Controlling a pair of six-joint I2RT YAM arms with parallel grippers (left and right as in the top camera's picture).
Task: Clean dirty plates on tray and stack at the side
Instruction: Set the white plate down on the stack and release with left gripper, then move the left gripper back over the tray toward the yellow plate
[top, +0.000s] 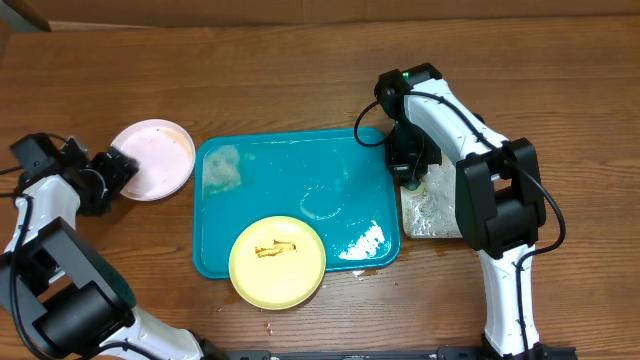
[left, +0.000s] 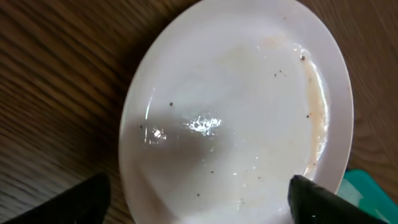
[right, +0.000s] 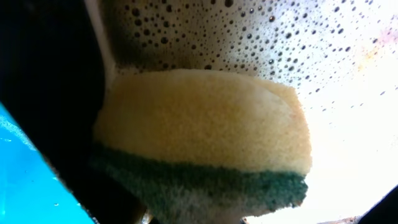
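A white plate (top: 152, 158) with a faint brown smear near its rim lies on the wooden table, left of the teal tray (top: 290, 170). My left gripper (top: 118, 170) stands open at its left edge; in the left wrist view the plate (left: 236, 106) fills the frame and the dark fingertips (left: 320, 202) straddle its near rim without touching. A pale yellow plate (top: 277, 261) with a brown food smear rests on the tray's front edge. My right gripper (top: 410, 170) is shut on a yellow-and-green sponge (right: 205, 130), low over the silver-grey tray.
The small silver-grey tray (top: 437, 210) of foamy water (right: 249, 31) sits just right of the teal tray. Patches of suds (top: 222, 168) and wet streaks lie on the teal tray's floor. Both arm bases stand along the table's near edge.
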